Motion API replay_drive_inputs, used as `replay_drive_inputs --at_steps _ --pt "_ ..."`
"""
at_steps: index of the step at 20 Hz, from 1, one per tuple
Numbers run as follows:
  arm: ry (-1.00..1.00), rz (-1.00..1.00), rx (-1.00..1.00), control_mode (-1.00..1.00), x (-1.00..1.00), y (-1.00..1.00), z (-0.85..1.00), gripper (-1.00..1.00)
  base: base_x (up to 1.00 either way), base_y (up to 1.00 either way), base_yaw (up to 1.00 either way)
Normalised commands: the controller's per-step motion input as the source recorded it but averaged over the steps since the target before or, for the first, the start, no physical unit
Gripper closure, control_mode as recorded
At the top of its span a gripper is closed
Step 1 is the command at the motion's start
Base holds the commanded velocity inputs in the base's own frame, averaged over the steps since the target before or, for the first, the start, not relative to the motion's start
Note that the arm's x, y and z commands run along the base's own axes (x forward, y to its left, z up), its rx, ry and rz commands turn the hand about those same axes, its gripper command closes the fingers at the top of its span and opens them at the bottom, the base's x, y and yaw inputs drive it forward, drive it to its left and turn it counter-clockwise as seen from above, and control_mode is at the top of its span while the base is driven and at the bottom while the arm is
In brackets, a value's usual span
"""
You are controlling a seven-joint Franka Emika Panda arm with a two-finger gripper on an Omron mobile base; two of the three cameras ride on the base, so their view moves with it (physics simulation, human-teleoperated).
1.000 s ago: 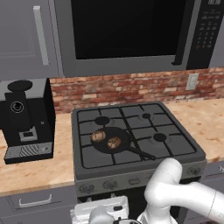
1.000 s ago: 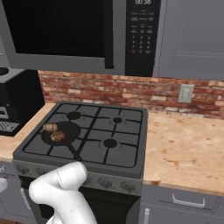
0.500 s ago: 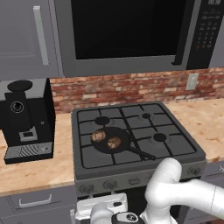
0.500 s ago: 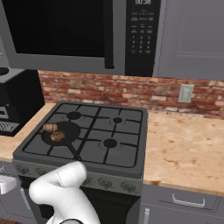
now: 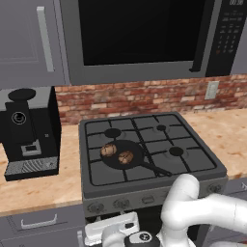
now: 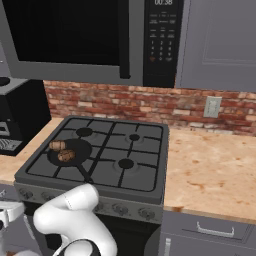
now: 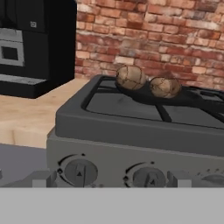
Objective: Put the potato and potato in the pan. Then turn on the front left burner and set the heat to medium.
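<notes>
Both potatoes [image 5: 108, 150] [image 5: 126, 157] are seen lying side by side in the pan [image 5: 121, 155], which rests on the front left burner of the stove [image 5: 149, 190]. The claw [image 7: 109, 177] is held low before the stove's front knobs [image 7: 79, 171], its jaws spread wide apart and clamped on nothing.

even, flat rendered light with no glare; soft faint shadows under the pan [image 5: 126, 155] and coffee machine [image 5: 28, 132]. base views are slightly soft, the hand view coarser and pixelated. no edge distortion.
</notes>
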Motion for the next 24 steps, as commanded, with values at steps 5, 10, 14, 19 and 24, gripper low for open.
replay_drive_inputs --at_steps 5,10,14,19,24 --pt "-0.01 0.13 0.0 -1.0 0.28 0.0 -0.14 -1.0 0.0 0.0 0.0" --pt "0.0 0.01 0.0 -1.0 0.38 0.0 -0.02 -1.0 0.0 0.0 0.0" --pt "0.0 0.0 0.0 -1.0 0.38 0.0 -0.03 -1.0 0.0 0.0 0.0" --pt "0.0 0.0 0.01 -1.0 0.06 0.02 -0.12 -1.0 0.0 0.0 0.0" --pt "-0.01 0.0 0.02 -1.0 -0.02 0.04 -0.29 -1.0 0.0 0.0 0.0"
